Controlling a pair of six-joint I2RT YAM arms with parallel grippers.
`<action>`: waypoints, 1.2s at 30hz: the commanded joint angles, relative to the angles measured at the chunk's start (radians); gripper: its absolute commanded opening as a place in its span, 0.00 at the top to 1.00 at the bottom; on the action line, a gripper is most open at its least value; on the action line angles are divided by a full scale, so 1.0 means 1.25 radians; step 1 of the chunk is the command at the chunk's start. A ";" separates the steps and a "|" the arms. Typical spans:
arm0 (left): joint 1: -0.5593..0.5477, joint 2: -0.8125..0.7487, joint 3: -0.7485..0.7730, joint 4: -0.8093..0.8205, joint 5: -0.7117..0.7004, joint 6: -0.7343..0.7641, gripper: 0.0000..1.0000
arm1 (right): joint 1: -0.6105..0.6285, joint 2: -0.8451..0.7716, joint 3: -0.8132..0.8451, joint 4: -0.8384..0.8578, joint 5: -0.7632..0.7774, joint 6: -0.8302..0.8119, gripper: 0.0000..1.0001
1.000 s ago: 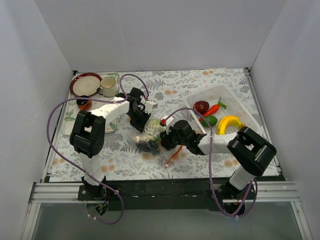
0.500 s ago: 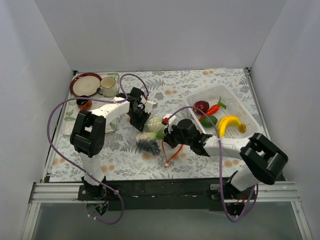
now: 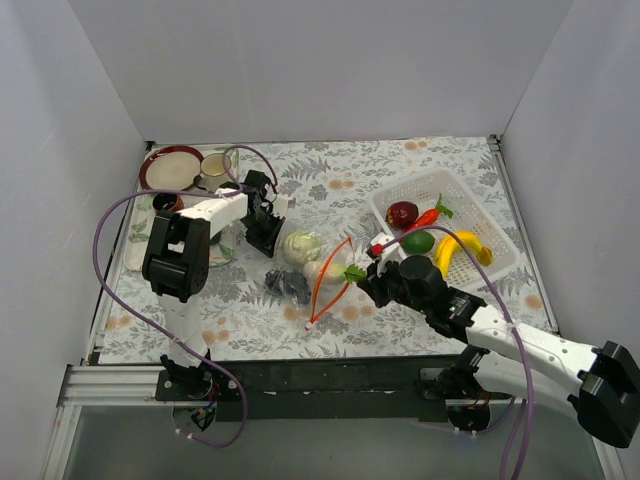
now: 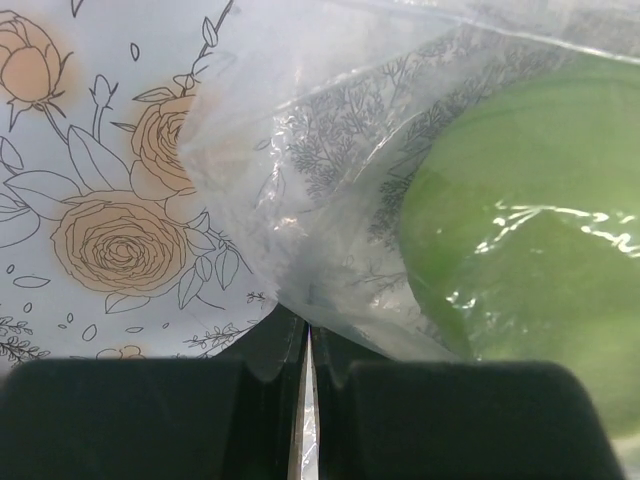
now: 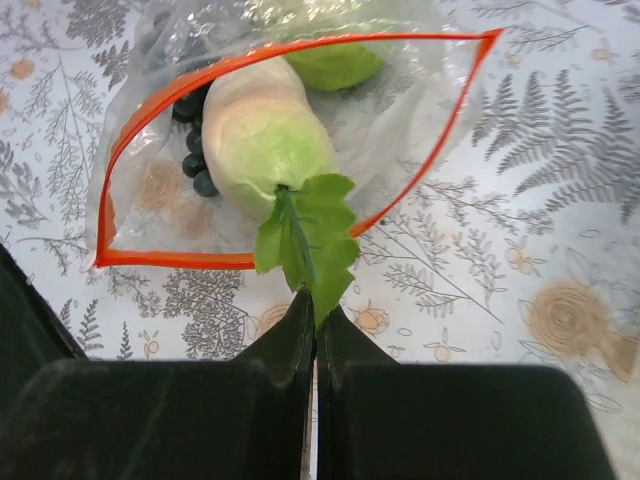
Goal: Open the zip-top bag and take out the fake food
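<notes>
The zip-top bag lies mid-table, its orange-red zip mouth spread wide toward my right gripper. My right gripper is shut on the green leaf of a pale green piece of fake food, which lies half out of the mouth. Dark grapes and a green round piece sit deeper inside. My left gripper is shut on the bag's clear plastic at its far closed end, with a green fake food piece pressing against the film beside it.
A white perforated basket at the right holds a red apple, a chilli, a green piece and a banana. A red-rimmed plate and a cup stand at the back left.
My right gripper shut on the leaf and drew back toward the near right, pulling the pale piece toward the mouth and stretching the bag. The left gripper shifted slightly back and left.
</notes>
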 commanded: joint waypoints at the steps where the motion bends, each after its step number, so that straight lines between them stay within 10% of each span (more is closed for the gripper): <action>1: -0.002 0.006 0.004 0.024 -0.023 0.015 1.00 | 0.002 -0.093 0.040 -0.082 0.110 0.007 0.99; 18: -0.004 -0.016 0.011 0.016 -0.005 0.002 1.00 | -0.168 -0.136 0.168 0.038 0.590 -0.097 0.99; 29: -0.010 -0.030 -0.012 0.027 0.010 -0.004 1.00 | -0.355 0.013 0.133 -0.008 0.514 0.051 0.97; 34: -0.010 -0.029 -0.012 0.031 0.020 -0.007 1.00 | -0.362 0.080 0.196 -0.100 0.509 0.090 0.02; 36: -0.010 -0.030 -0.009 0.030 0.021 -0.007 1.00 | -0.362 0.092 0.225 -0.145 0.519 0.097 0.02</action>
